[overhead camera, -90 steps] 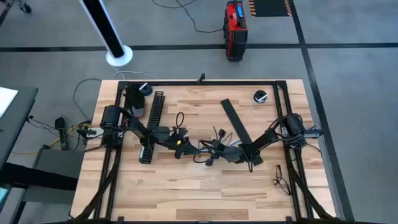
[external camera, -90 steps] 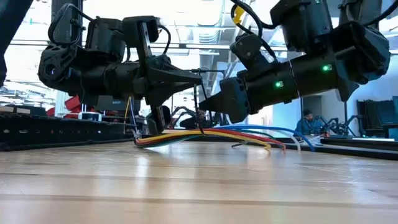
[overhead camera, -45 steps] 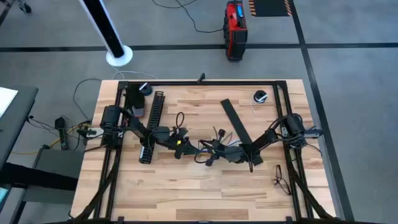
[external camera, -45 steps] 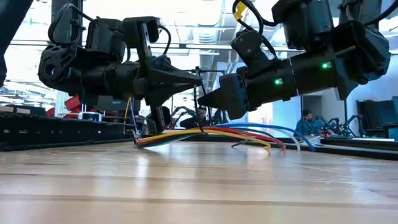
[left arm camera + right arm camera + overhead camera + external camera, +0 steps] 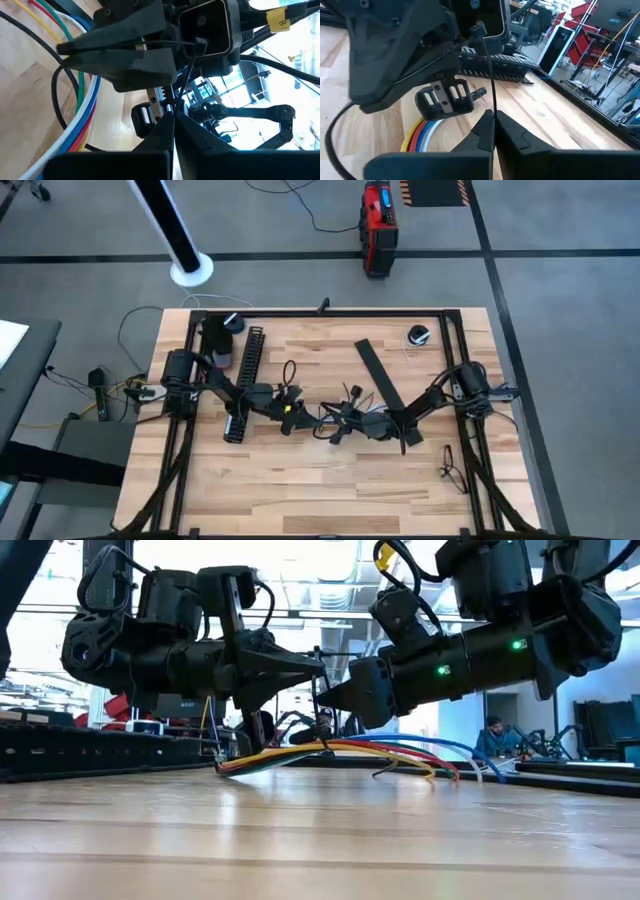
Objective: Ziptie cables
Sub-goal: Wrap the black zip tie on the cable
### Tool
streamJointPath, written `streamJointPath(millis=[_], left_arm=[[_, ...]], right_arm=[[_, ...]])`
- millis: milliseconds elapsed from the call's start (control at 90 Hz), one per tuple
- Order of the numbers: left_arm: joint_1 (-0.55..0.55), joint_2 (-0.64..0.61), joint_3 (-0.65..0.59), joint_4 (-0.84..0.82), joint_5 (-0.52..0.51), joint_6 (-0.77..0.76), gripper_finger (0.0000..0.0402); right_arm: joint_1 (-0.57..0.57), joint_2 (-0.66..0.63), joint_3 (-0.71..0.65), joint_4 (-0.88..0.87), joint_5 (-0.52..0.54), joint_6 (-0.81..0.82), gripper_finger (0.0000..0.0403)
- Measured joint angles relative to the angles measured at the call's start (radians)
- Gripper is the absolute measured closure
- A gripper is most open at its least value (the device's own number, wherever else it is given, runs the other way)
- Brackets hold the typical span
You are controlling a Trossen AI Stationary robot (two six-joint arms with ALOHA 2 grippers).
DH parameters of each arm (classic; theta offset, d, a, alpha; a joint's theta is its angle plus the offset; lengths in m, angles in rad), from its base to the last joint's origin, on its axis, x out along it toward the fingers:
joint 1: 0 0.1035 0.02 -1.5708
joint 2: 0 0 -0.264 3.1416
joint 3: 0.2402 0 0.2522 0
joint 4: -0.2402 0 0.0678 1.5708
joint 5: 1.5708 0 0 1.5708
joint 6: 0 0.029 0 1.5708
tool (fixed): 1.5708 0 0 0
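The right end effector (image 5: 322, 697) had crept a little further toward the left end effector (image 5: 318, 666) than a second before; both hung tip to tip above the cables (image 5: 340, 753). Each had its fingers closed on a thin black ziptie (image 5: 489, 75) strung between them. A yellow tag (image 5: 278, 20) bore writing too small to read. The low view and both wrist views showed the cables fanned flat on the surface (image 5: 300, 830); the high view placed them mid-table (image 5: 345, 420).

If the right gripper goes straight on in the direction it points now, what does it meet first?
Most likely the left gripper: the two point tip to tip just above the cables, with a thin black zip tie between them. The right gripper looks shut on that tie.
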Motion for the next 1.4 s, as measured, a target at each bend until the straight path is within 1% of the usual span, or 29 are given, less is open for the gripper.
streamJointPath(millis=[200, 322, 456, 611, 711, 833, 1067, 1400], left_arm=[[0.003, 0.0, 0.0, -0.009, 0.0, -0.05, 0.0402], [0.008, 0.0, 0.0, -0.008, 0.002, -0.048, 0.0401], [0.028, 0.0, 0.0, -0.006, 0.009, -0.05, 0.0401], [0.052, 0.0, 0.0, -0.007, 0.053, -0.08, 0.0402], [0.052, 0.0, 0.0, -0.008, 0.06, -0.089, 0.0401], [0.052, 0.0, 0.0, 0.005, 0.071, -0.078, 0.0401], [0.052, 0.0, 0.0, 0.105, 0.082, -0.058, 0.0401], [0.052, 0.0, 0.0, 0.085, 0.096, 0.014, 0.0401]], right_arm=[[0.002, 0.0, 0.0, 0.012, 0.0, -0.009, 0.0403], [0.007, 0.0, 0.0, 0.014, 0.0, -0.01, 0.0403], [0.018, 0.0, 0.0, 0.042, 0.0, -0.051, 0.0403], [0.023, 0.0, 0.001, 0.07, 0.004, -0.082, 0.0403], [0.022, 0.0, 0.001, 0.07, 0.005, -0.085, 0.0403], [0.018, 0.0, 0.001, 0.065, 0.004, -0.088, 0.0403], [0.013, 0.0, 0.001, 0.062, 0.003, -0.088, 0.0403], [0.013, 0.0, 0.001, 0.061, -0.003, -0.084, 0.0403]])
